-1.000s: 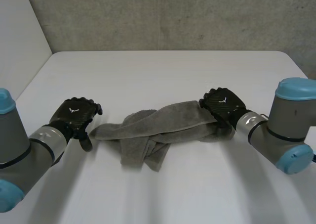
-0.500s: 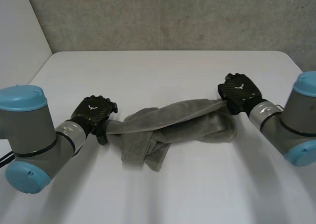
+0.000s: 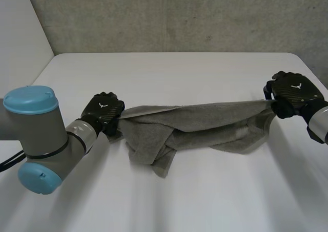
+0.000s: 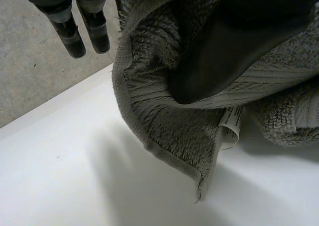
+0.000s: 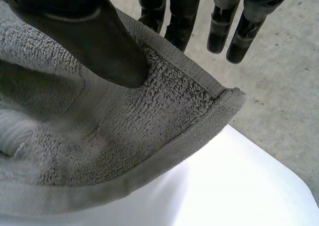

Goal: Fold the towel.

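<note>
— Where's the towel?
— Strung across the middle of the table, its bunched centre sagging onto the top. It's soft grey terry, limp and probably light.
— Holds?
— The left hand pinches one end under its thumb. The right hand, near the table's right edge, clamps a hemmed corner. I'd judge the hems the firmest hold.

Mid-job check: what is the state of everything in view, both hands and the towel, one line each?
towel: stretched between both hands, twisted and bunched, not yet folded, lower folds resting on the table.
left hand: shut on the towel, thumb pinching it near a corner.
right hand: shut on the towel, thumb pinching a hemmed corner.
label: white, curled, poking out of the towel beside the left thumb.
table: white, bearing the towel.
</note>
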